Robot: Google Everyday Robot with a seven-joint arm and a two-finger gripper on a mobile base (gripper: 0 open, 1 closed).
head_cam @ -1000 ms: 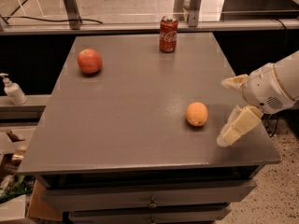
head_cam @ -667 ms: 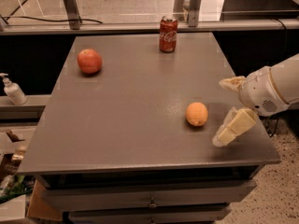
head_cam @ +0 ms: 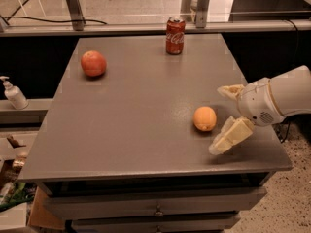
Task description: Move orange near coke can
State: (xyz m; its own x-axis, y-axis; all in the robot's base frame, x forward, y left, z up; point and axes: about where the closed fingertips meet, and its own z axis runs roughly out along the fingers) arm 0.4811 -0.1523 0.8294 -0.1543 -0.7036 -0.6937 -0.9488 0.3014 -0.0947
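The orange point(head_cam: 205, 118) lies on the grey table point(head_cam: 141, 110), right of centre and toward the front. The coke can point(head_cam: 175, 36) stands upright at the table's far edge, well beyond the orange. My gripper point(head_cam: 222, 120) comes in from the right, just right of the orange and level with it. It is open: one finger point(head_cam: 230, 90) points up-left behind the orange, the other finger point(head_cam: 227, 139) hangs low in front of it. The orange sits just left of the gap and is not held.
A reddish-pink apple point(head_cam: 93, 63) lies at the table's far left. A white pump bottle point(head_cam: 13, 94) stands on a ledge left of the table. Drawers run under the front edge. A railing runs behind the can.
My gripper has shifted slightly left, closer to the orange. The orange, can and apple have not moved.
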